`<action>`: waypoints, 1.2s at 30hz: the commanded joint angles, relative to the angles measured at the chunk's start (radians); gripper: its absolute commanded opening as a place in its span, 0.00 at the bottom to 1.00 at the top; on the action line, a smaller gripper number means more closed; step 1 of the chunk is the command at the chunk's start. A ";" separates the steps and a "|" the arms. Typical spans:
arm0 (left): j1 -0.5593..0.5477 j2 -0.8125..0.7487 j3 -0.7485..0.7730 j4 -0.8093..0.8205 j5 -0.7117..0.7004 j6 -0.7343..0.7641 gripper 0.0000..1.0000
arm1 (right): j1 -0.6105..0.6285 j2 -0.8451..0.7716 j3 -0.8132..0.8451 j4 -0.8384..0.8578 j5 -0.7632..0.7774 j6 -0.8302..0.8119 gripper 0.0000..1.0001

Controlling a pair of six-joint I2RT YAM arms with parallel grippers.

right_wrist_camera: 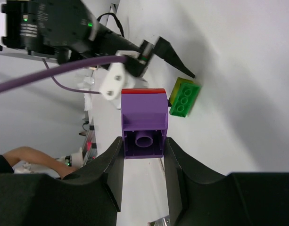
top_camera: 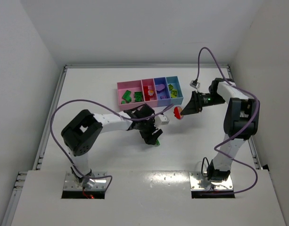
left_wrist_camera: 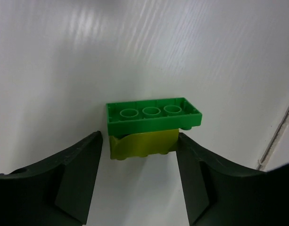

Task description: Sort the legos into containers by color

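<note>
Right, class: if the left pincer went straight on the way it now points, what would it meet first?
The green-and-yellow lego stack: it sits between the fingertips of the left pincer, directly ahead. Beyond it is only the white table, which the stack seems to rest on, though depth is unclear.

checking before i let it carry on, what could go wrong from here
1. The green and yellow stack on the table is joined. If the left gripper, open around it, bins it whole, one colour lands wrong.
2. The right gripper holds a purple and red stack in the air by the purple piece only, so the red might come off.
3. Both grippers sit close together in front of the bins and might bump.
</note>
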 commanded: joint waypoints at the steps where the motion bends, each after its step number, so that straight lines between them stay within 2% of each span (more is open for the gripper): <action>1: 0.005 0.027 0.031 -0.029 0.070 -0.011 0.69 | -0.003 -0.031 0.036 -0.028 -0.029 -0.036 0.01; 6: 0.050 -0.025 0.066 -0.017 0.149 -0.029 0.72 | -0.003 -0.021 0.059 -0.046 -0.029 -0.036 0.01; 11: 0.163 -0.126 0.103 0.107 0.360 -0.177 0.75 | 0.006 -0.011 0.070 -0.046 -0.062 -0.036 0.01; 16: 0.287 -0.096 0.134 0.306 0.552 -0.466 0.76 | 0.027 -0.002 0.079 -0.046 -0.130 -0.036 0.01; 17: 0.300 -0.086 0.120 0.451 0.584 -0.619 0.76 | 0.041 -0.002 0.079 -0.046 -0.142 -0.036 0.01; 19: 0.311 -0.074 0.071 0.631 0.639 -0.780 0.76 | 0.050 -0.002 0.079 -0.046 -0.173 -0.036 0.01; 20: 0.320 -0.054 0.071 0.793 0.658 -0.919 0.76 | 0.059 -0.011 0.079 -0.046 -0.182 -0.036 0.01; 22: 0.320 -0.028 0.082 0.882 0.704 -1.034 0.76 | 0.070 -0.011 0.079 -0.046 -0.193 -0.027 0.01; 24: 0.306 0.001 0.103 0.948 0.742 -1.063 0.76 | 0.081 -0.011 0.088 -0.046 -0.193 -0.027 0.01; 32: 0.277 0.024 0.142 0.948 0.752 -1.053 0.76 | 0.130 -0.001 0.131 -0.046 -0.213 -0.018 0.01; 36: 0.268 0.024 0.152 0.890 0.752 -1.008 0.76 | 0.139 0.008 0.131 -0.046 -0.213 -0.018 0.01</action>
